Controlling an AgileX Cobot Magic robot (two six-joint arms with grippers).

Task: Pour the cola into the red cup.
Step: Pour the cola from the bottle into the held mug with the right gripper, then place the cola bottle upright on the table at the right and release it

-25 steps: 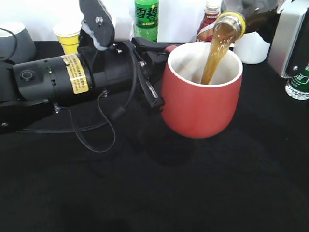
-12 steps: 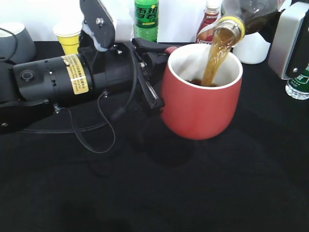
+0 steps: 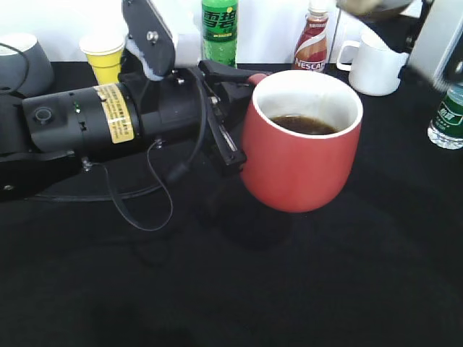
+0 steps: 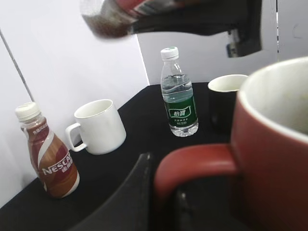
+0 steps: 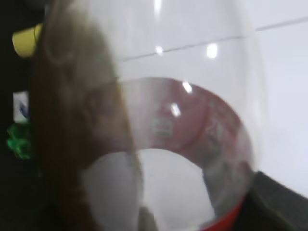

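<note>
The red cup hangs above the black table, with dark cola inside its white interior. My left gripper is shut on the cup's loop handle, with one finger pressed against it. The cola bottle is a blur at the top edge, above and right of the cup, with no stream falling. It also shows at the top of the left wrist view. My right gripper holds it. In the right wrist view the clear bottle fills the frame, with cola along its left side.
Along the back stand a grey mug, a yellow paper cup, a green soda bottle, a Nescafe bottle and a white mug. A water bottle is at the right edge. The left arm lies across the left half.
The stream of cola into the cup has stopped. The bottle has swung up and back to the top right, mostly out of view. The cup now holds more cola.
</note>
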